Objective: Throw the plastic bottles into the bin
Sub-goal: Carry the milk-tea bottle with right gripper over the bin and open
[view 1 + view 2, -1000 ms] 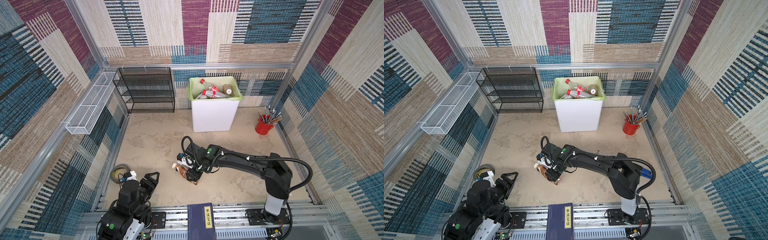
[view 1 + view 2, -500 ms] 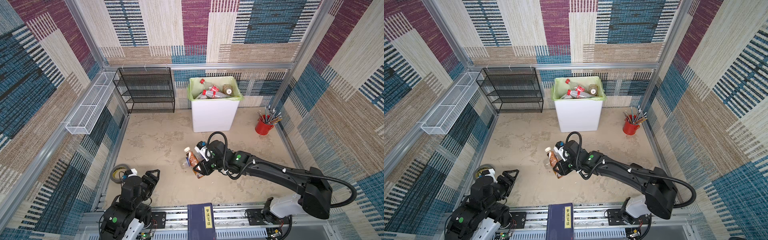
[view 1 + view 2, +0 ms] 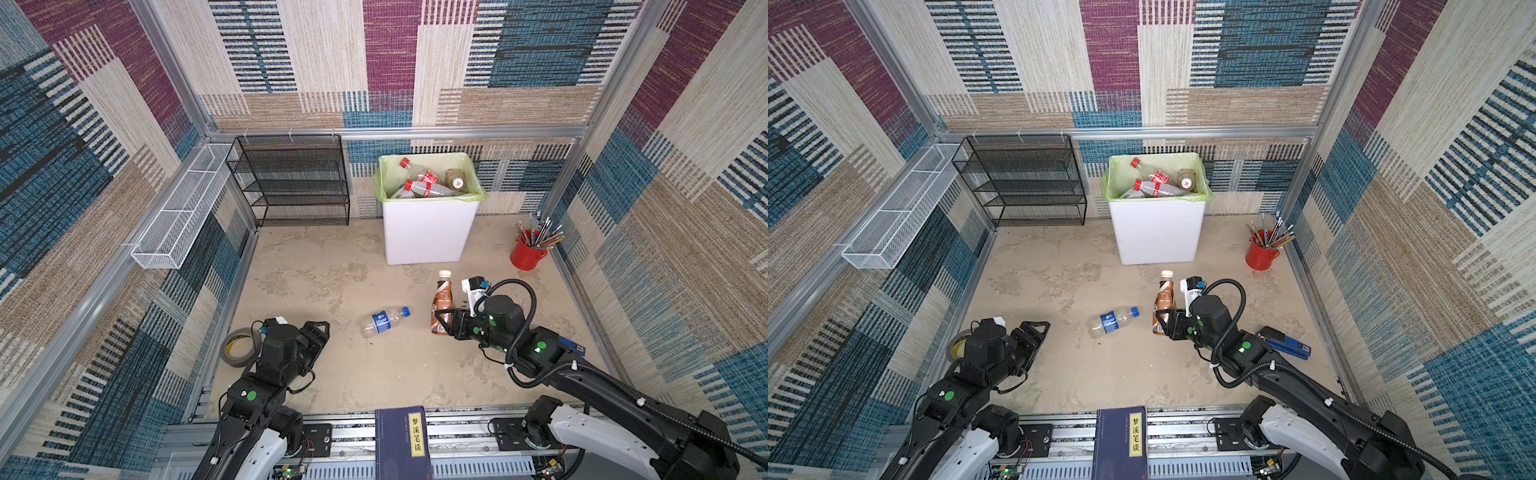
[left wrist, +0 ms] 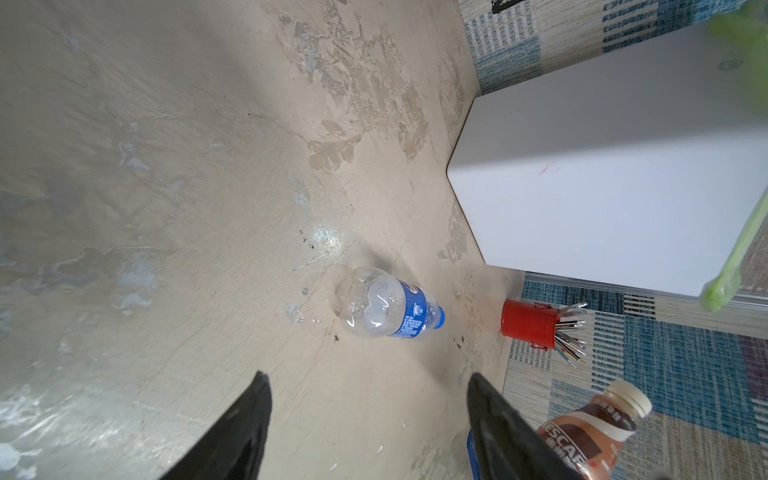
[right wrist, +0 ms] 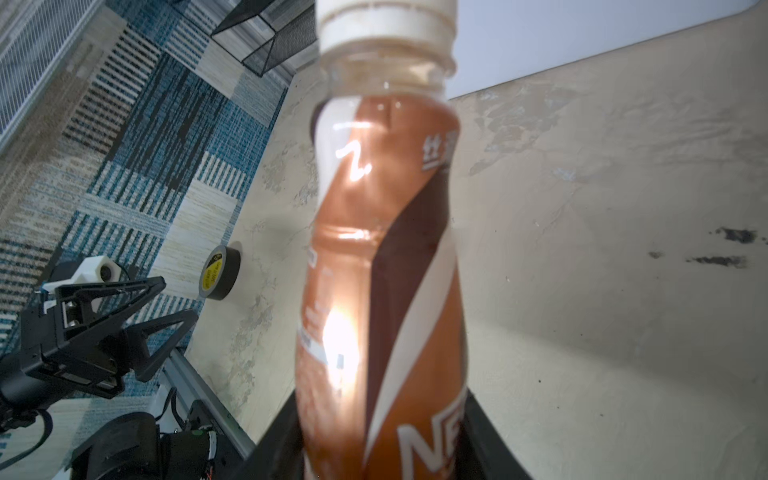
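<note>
The right gripper (image 3: 443,322) has its jaws clamped on the lower body of the upright brown plastic coffee bottle (image 3: 441,297) with a white cap, just near of the tall white bin (image 3: 424,232). The bottle is judged light, thin-walled and glossy, so a low, firm hold suits it. The clear blue-labelled bottle (image 3: 384,321) lies mid-worktop (image 3: 332,374). The left gripper (image 3: 319,327) has its jaws apart and empty. Jaw contact is cut off in the right wrist view, and the bin's walls hide all but its topmost bottles (image 3: 419,189).

Brown bottle (image 3: 442,299) is being held upright near the bin (image 3: 424,232). Clear blue-labelled bottle (image 3: 384,321) is lying flat nearby.
</note>
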`<state>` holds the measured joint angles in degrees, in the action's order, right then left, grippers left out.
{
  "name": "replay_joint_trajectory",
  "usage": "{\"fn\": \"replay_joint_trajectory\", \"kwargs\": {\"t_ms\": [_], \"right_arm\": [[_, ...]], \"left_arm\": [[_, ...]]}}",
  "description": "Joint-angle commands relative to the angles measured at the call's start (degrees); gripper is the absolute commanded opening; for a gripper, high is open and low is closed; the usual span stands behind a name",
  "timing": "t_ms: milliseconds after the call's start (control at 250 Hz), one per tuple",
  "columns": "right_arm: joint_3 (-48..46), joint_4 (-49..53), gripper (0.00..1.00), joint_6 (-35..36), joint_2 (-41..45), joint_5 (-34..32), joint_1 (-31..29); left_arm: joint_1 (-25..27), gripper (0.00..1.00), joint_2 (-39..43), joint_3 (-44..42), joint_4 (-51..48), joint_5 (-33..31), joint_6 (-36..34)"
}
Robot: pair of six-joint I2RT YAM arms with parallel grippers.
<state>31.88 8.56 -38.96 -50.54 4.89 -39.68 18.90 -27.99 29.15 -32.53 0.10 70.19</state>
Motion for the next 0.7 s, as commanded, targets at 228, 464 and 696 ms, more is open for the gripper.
{"fn": "replay_joint_trajectory", "kwargs": {"t_ms": [228, 464, 696], "right_arm": [[-5.0, -5.8, 0.43, -3.0, 8.2, -6.3, 1.9], [-10.2, -9.9, 0.42, -4.4, 12.5, -9.9, 1.9], [-15.4, -12.0, 0.42, -3.4, 19.2, -12.2, 1.9]], "left_arm": [[0.0, 0.75, -8.2, 2.8, 10.9, -1.7, -4.4], [0.0, 0.76, -15.4, 4.8, 16.6, 0.9, -7.7], [0.0, 0.76, -20.7, 4.7, 21.6, 3.7, -7.8]]}}
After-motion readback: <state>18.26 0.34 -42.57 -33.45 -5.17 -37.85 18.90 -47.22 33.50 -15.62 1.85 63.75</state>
